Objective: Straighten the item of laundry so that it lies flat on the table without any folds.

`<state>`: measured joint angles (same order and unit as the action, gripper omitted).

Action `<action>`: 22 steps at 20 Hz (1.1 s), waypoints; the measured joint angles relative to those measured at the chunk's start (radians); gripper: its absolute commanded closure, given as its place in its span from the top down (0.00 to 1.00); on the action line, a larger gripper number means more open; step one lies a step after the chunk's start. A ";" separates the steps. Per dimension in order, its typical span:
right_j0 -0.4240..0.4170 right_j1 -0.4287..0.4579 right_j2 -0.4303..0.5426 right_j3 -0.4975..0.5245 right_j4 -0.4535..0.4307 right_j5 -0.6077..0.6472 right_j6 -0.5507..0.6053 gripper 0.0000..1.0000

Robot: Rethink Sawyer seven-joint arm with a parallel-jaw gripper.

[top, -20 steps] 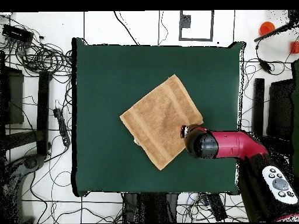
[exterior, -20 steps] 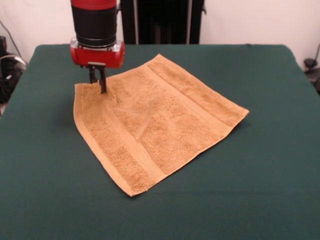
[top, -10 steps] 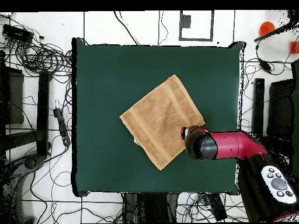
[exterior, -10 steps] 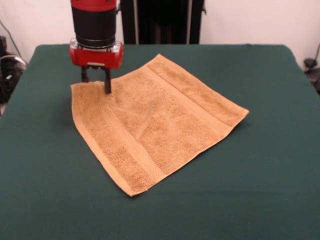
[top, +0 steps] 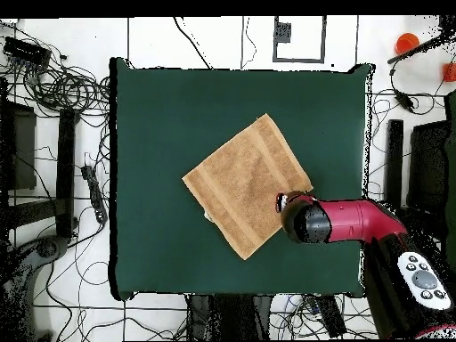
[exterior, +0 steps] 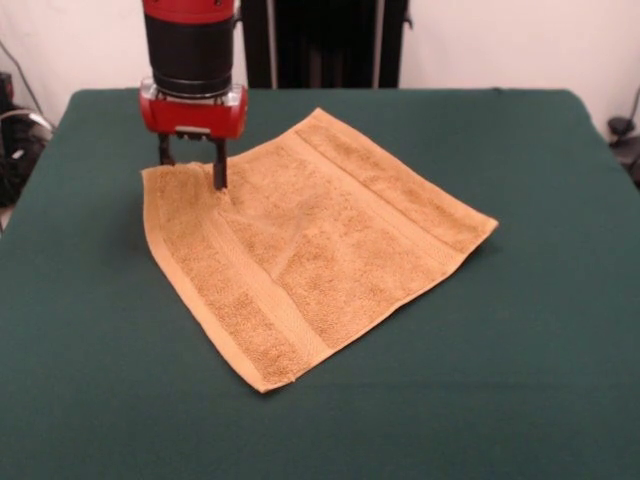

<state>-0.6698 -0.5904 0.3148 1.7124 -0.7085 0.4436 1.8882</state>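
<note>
The item of laundry [exterior: 310, 240] is a golden-tan towel spread like a diamond on the green table [exterior: 500, 350], with woven bands along two sides and a faint crease near its middle. My gripper [exterior: 192, 165] hangs over the towel's far left corner, open. One finger [exterior: 219, 172] stands down on the cloth and the other sits just past the corner's edge, with nothing held between them. From above, the towel [top: 245, 183] lies at mid-table [top: 160, 116], and the arm's head hides the gripper [top: 281, 201] at the towel's right corner.
Black stands [exterior: 320, 45] rise behind the table's far edge. Around the table, cables [top: 62, 89] cover the floor, and an orange object [top: 407, 42] sits at the upper right.
The gripper, shut on the towel's corner a second ago, has opened. The raised corner has shifted a little farther left, still raised off the table.
</note>
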 measured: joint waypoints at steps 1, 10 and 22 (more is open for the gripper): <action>0.000 0.000 0.000 0.000 -0.001 0.000 0.000 1.00; 0.028 -0.007 -0.004 -0.016 -0.003 0.024 0.000 1.00; 0.069 -0.126 -0.004 -0.025 0.012 0.216 0.000 1.00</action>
<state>-0.6009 -0.7168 0.3104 1.6877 -0.6968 0.6599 1.8882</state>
